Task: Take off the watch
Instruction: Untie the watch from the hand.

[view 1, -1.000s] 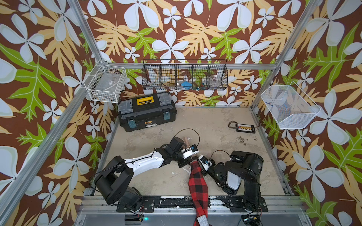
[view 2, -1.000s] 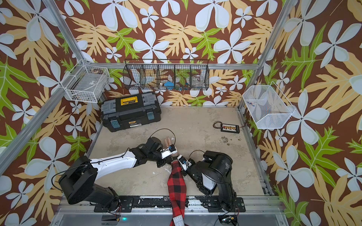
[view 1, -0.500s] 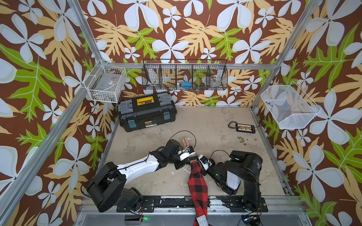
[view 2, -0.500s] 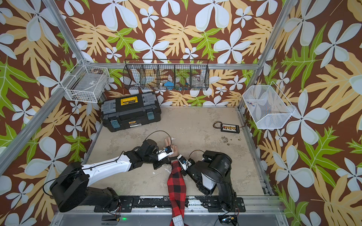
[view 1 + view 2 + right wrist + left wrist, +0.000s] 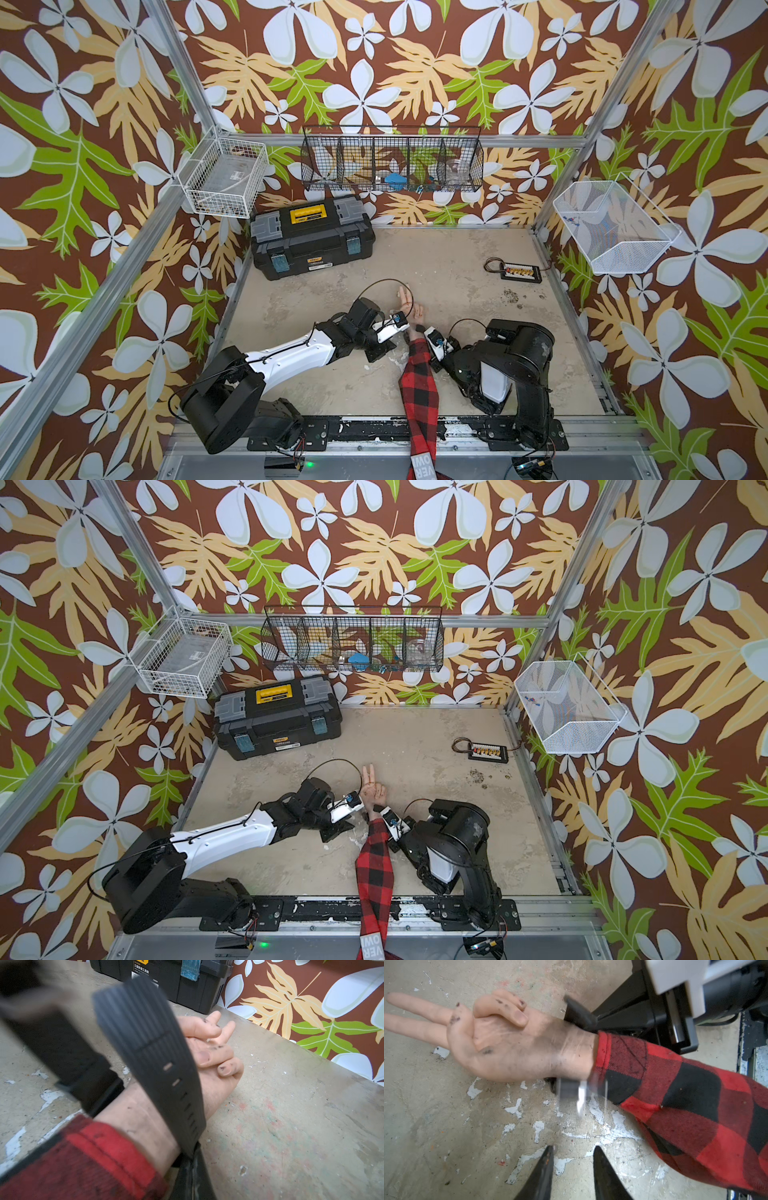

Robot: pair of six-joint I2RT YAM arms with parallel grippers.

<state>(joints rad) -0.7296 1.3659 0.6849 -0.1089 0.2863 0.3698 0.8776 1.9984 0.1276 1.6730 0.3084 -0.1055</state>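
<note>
The left gripper (image 5: 572, 1151) has black jaws. Just ahead of them the worktop (image 5: 446, 1126) is beige-grey, flecked with white chips. Beyond those flecks the dummy hand (image 5: 508, 1047) is pale peach, smudged black at the fingertips and wrist, and its sleeve (image 5: 685, 1105) is a red-and-black check. At the black jaws of the right gripper (image 5: 192, 1159), the watch (image 5: 149, 1053) strap is dark grey-black with fine lengthwise ribs. Far past both, the toolbox (image 5: 311, 237) is black with a yellow label, grey lid trays and teal latches. The walls (image 5: 374, 62) are brown with white flowers and green and tan leaves.
</note>
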